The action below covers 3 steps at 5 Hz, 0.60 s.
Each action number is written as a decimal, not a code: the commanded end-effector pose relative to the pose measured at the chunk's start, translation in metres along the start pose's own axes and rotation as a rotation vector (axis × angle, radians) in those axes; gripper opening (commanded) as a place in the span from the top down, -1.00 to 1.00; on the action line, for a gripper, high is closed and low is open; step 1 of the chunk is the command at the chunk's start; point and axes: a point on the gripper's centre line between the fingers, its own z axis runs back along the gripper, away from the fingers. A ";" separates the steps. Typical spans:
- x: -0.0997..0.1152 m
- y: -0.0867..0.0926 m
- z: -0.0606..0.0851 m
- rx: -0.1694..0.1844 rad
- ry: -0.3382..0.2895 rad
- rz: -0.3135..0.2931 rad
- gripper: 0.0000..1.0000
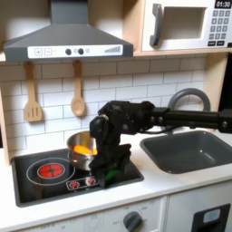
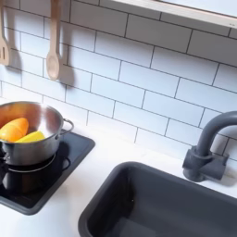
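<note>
In the first exterior view my black arm reaches in from the right and bends down over the stove. My gripper (image 1: 102,172) points down at the front of the black cooktop (image 1: 45,186), just right of and in front of a silver pot (image 1: 82,150). Its fingers are dark against the dark cooktop, so their state is unclear, but I can make out a green object between them. In the second exterior view the pot (image 2: 32,130) holds an orange piece (image 2: 13,128) and a yellow piece (image 2: 33,138).
A red burner ring (image 1: 50,169) marks the cooktop's left side. A dark sink (image 1: 186,150) (image 2: 167,205) with a grey faucet (image 1: 186,96) (image 2: 209,148) lies to the right. Wooden utensils (image 1: 78,95) (image 2: 54,46) hang on the tiled wall. A range hood (image 1: 68,41) and microwave (image 1: 186,23) sit overhead.
</note>
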 end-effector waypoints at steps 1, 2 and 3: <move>0.004 -0.004 0.018 -0.010 -0.053 -0.018 -1.00; 0.008 -0.007 0.021 -0.010 -0.062 -0.029 -1.00; 0.009 -0.007 0.019 -0.012 -0.059 -0.029 -1.00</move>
